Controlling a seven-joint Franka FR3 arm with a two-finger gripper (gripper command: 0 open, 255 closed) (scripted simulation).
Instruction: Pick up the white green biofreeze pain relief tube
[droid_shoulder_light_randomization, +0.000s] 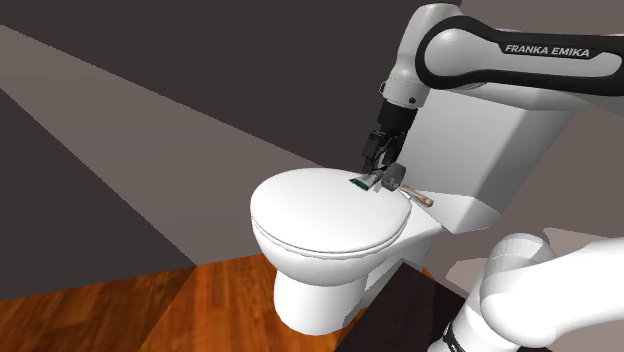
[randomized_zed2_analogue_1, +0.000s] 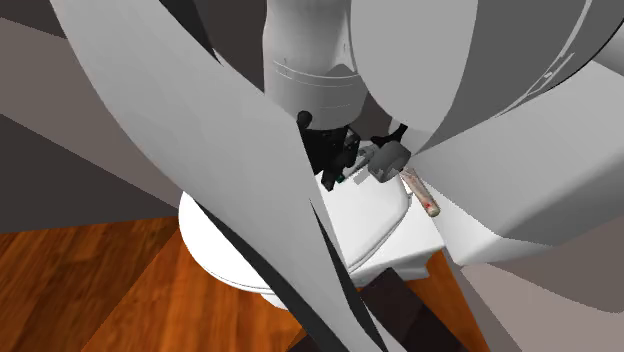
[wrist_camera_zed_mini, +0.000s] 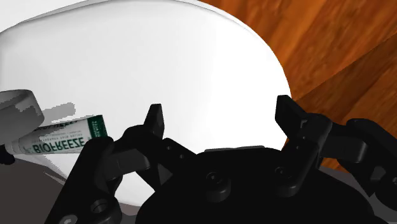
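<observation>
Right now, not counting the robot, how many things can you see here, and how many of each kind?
White and green tube: 1
Grey-headed thing with a tan handle: 1
White toilet: 1
Total: 3

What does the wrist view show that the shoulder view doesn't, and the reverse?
Wrist: the BIOFREEZE lettering on the tube, which lies beside the open gripper, not between its fingers. Shoulder: the toilet tank, the arm and a pinkish stick beside the gripper. Both: white toilet lid, tube, gripper, wooden floor.
</observation>
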